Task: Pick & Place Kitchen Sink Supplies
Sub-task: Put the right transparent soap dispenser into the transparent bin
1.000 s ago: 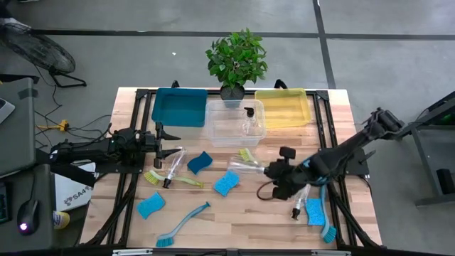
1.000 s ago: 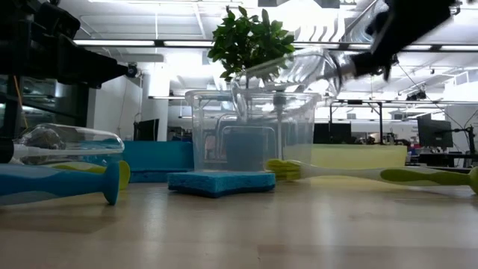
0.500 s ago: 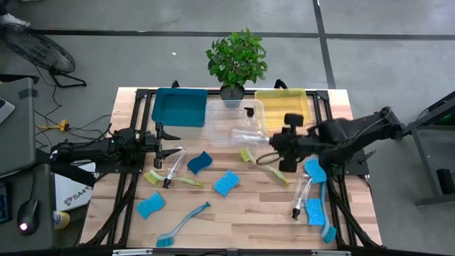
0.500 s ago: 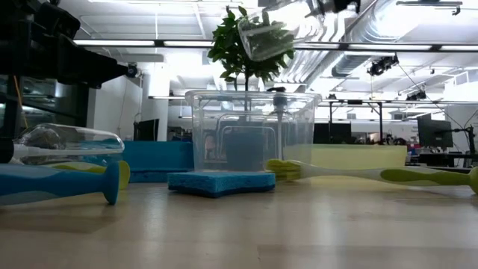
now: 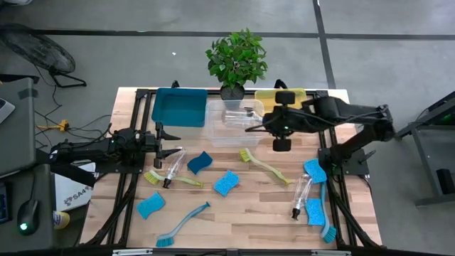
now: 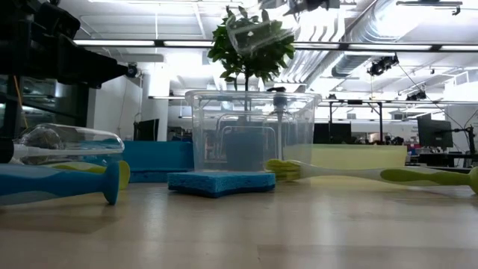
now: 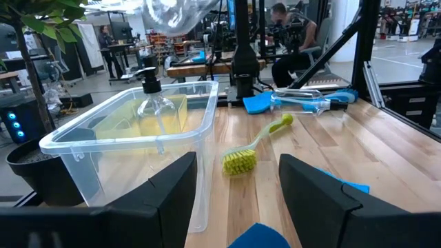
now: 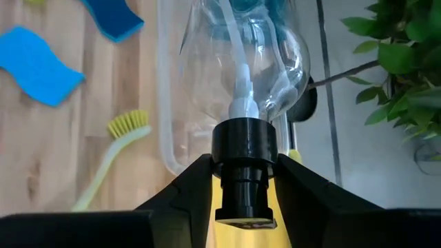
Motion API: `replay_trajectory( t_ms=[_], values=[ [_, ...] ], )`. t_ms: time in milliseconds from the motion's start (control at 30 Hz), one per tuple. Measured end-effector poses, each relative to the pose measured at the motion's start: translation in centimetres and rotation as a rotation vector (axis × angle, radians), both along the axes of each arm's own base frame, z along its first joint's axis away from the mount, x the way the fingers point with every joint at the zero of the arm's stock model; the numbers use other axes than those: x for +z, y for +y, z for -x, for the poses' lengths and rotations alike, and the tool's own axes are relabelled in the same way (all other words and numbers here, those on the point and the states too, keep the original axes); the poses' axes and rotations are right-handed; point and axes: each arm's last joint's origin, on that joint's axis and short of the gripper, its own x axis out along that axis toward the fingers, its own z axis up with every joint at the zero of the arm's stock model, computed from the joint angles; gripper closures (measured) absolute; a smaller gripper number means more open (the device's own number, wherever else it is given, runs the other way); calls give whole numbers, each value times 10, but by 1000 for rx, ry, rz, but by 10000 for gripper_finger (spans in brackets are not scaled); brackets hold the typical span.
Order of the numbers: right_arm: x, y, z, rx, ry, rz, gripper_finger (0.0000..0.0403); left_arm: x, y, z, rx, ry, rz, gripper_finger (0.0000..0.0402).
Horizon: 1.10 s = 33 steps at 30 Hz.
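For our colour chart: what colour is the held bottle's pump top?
Black pump top, clearest in the right wrist view.

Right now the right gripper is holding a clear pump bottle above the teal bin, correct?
Not quite. The right gripper holds the clear pump bottle by its black pump top above the clear bin, not the teal bin. The high view shows it.

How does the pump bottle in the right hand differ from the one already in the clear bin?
The held pump bottle is carried on its side above the clear bin, gripped at its black pump top by the right hand. The bottle in the bin stands upright on the bin floor, untouched by either hand. The held one is in the air; the other is already placed. Both are clear plastic with black pumps.
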Motion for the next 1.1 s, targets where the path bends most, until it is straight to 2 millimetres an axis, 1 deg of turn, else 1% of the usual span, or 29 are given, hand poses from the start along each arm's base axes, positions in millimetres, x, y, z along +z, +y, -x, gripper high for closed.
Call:
replay_trajectory(
  t_ms=[300, 600, 833, 933, 1100],
  values=[
    [-6, -21, -36, -29, 226, 33, 273, 0, 0, 0, 0, 0, 0, 200],
    [-24, -31, -76, 73, 344, 61, 272, 0, 0, 0, 0, 0, 0, 200],
    [-38, -39, -87, 110, 416, 81, 272, 0, 0, 0, 0, 0, 0, 200],
    [-38, -41, -88, 134, 440, 114, 272, 0, 0, 0, 0, 0, 0, 200],
    [-39, -41, -88, 221, 476, 131, 272, 0, 0, 0, 0, 0, 0, 200]
  ],
)
